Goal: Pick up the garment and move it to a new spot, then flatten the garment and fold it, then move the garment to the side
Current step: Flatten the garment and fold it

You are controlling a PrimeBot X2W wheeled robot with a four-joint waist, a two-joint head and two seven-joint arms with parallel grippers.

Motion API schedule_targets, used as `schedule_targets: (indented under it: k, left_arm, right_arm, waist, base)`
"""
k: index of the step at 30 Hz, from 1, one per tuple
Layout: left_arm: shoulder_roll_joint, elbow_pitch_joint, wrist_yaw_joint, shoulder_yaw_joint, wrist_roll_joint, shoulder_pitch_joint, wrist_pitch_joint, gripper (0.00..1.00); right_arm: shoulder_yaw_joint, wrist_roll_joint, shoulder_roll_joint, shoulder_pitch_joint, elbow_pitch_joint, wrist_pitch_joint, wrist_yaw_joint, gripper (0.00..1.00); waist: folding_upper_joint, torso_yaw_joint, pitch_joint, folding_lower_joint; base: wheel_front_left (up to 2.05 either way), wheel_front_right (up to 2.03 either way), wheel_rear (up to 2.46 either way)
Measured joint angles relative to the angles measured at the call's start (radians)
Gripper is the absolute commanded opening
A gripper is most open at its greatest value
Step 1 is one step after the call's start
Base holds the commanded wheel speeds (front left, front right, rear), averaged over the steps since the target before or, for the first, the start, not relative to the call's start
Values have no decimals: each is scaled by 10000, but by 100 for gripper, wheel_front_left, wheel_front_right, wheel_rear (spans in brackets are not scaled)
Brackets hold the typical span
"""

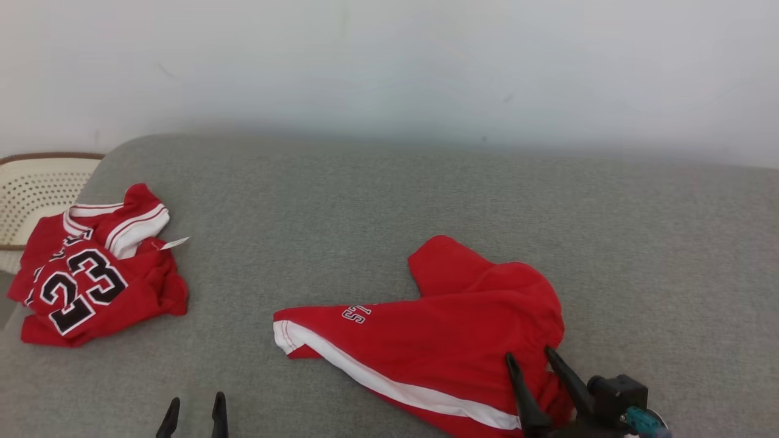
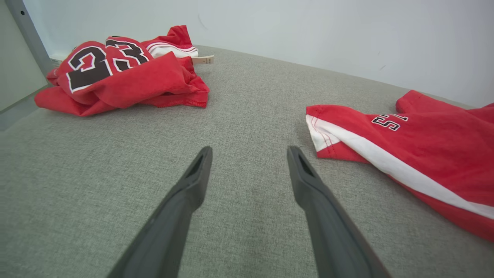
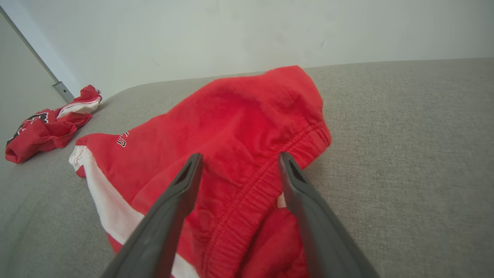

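Observation:
The garment (image 1: 91,274), a red jersey with a black "23", lies crumpled at the far left of the grey cushion (image 1: 365,201); it also shows in the left wrist view (image 2: 123,73) and, small, in the right wrist view (image 3: 42,131). A pair of red shorts (image 1: 438,328) with a white side stripe lies right of centre. My right gripper (image 1: 528,354) is open over the shorts' elastic waistband (image 3: 247,193), one finger on each side of it (image 3: 240,155). My left gripper (image 1: 196,404) is open over bare cushion (image 2: 250,150), between the two red pieces.
A cream perforated basket (image 1: 36,182) with a brown rim stands past the cushion's left end. A white wall (image 1: 389,61) backs the cushion. A paper tag (image 1: 175,243) sticks out of the jersey. Bare cushion stretches to the right of the shorts.

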Motion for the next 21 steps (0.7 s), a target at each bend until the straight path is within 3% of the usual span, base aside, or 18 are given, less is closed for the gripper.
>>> schedule_targets:
  k: [7,8,9,10,21]
  left_arm:
    - [2,-270,84,-226,-188,-203,0,100]
    - [0,-299,86,-253,-217,-237,0,100]
    - [-2,-301,88,-293,-263,-252,0,100]
    - [0,-297,98,-322,-280,-255,0,100]
    - [-2,-359,125,-759,-433,-499,0,100]
  right_arm:
    - [-290,-215,153,-564,802,-2,0,100]
    - [-332,-240,176,-634,995,-2,0,45]
    - [-391,-301,194,-719,1218,0,0,28]
    - [-454,-355,217,-794,1413,0,0,0]
    - [-1490,-817,-52,-1661,1745,0,0,0]
  waist:
    - [0,371,320,1]
    - [-1,400,375,1]
    - [0,427,432,1]
    - [0,451,485,1]
    - [0,641,961,1]
  base:
    - [0,0,0]
    - [0,0,0]
    - [0,0,0]
    - [0,0,0]
    - [0,0,0]
